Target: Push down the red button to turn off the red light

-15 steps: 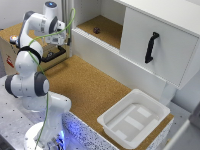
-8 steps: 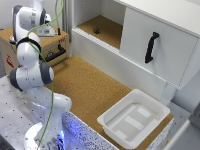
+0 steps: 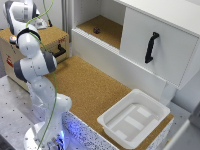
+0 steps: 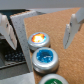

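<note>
A: In the exterior view, where is the red button sitting?

B: On the wooden box at about ten o'clock in the picture, half hidden behind the arm. The jaws are not showing there.

A: And in the wrist view?

B: The gripper is hovering with jaws spread wide, the red button glowing between them, the blue button just beside it at five o'clock. It is looking rigid and sprung, I judge; nothing to grasp, so press squarely on the cap's centre.
</note>
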Robot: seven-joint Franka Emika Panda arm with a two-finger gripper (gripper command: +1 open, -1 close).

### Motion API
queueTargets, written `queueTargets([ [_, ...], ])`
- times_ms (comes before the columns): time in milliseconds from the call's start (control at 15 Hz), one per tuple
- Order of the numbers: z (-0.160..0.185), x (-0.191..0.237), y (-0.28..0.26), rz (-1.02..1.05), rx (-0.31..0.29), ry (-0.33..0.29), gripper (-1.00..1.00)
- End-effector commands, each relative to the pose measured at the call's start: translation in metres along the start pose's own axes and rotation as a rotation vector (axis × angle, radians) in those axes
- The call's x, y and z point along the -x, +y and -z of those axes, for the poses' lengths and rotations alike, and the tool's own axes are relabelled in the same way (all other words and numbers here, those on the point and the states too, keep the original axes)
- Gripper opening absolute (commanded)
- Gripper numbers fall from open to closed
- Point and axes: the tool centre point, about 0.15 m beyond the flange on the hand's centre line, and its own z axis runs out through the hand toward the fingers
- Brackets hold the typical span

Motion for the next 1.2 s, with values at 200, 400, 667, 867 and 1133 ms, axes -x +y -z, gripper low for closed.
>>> queueTargets([
  [200, -0.031, -0.071, -0.029, 0.171, 0.122, -0.113, 1.0],
  [400, -0.053, -0.081, -0.017, 0.2, 0.121, -0.17, 1.0],
  [667, -0.056, -0.091, -0.017, 0.202, 0.063, -0.174, -1.0],
  [867, -0.061, -0.095, -0.011, 0.184, 0.064, -0.183, -1.0],
  [1133, -0.061, -0.104, -0.004, 0.158, 0.064, -0.166, -1.0],
])
